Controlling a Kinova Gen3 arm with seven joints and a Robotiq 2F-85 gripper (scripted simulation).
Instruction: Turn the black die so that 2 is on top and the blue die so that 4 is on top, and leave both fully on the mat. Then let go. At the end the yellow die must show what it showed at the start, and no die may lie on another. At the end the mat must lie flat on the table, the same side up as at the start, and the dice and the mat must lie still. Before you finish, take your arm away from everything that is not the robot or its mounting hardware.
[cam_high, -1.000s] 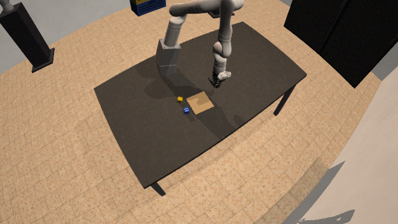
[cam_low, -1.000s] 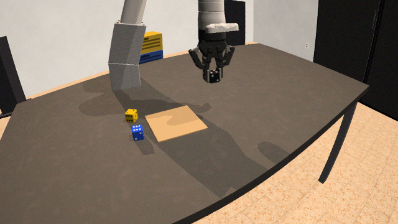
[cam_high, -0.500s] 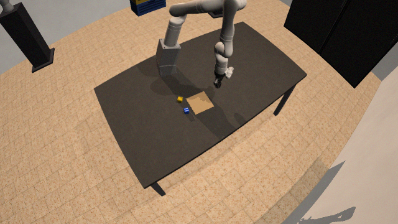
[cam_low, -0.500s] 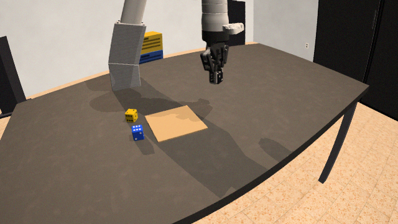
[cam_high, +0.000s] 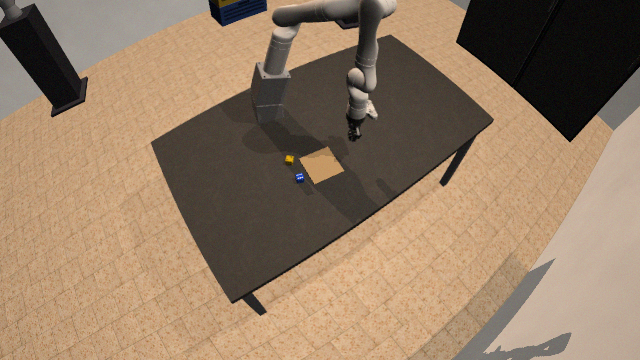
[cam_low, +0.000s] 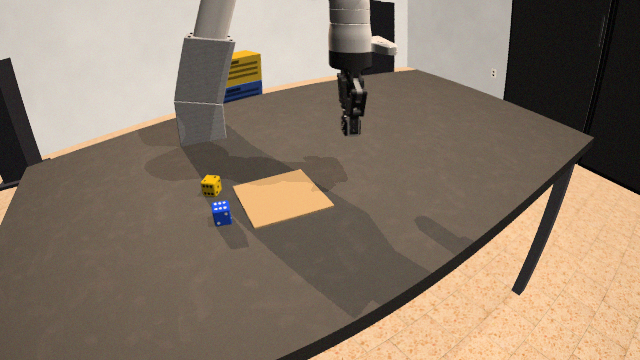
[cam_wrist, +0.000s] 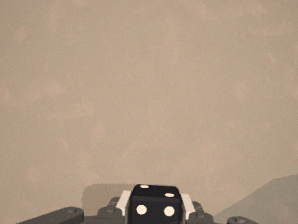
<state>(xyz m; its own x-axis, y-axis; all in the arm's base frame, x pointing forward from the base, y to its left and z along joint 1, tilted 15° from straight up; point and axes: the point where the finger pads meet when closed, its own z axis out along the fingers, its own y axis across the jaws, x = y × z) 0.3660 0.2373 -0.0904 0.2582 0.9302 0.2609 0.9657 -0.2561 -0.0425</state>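
Your black two-fingered metal pincer (cam_high: 354, 136) (cam_low: 351, 133) (cam_wrist: 155, 206) is clamped on the black cube-shaped die with white pips (cam_wrist: 155, 206), gripping it by two opposite sides, which leaves a two-pip face in the wrist view. You have it up in the air, well above the dark flat table (cam_high: 425, 100) (cam_low: 425, 130) — presumably to give the turn room. Below the pincer and off towards the arm's base side lies the flat tan square mat (cam_high: 322, 167) (cam_low: 282, 199). Beyond the mat from the pincer sit the blue die with white pips (cam_high: 299, 178) (cam_low: 221, 213), six up, and the yellow die with black pips (cam_high: 289, 160) (cam_low: 211, 185) — both on bare table. Blue still needs turning and moving; yellow is best left alone, so keep your path wide of it.
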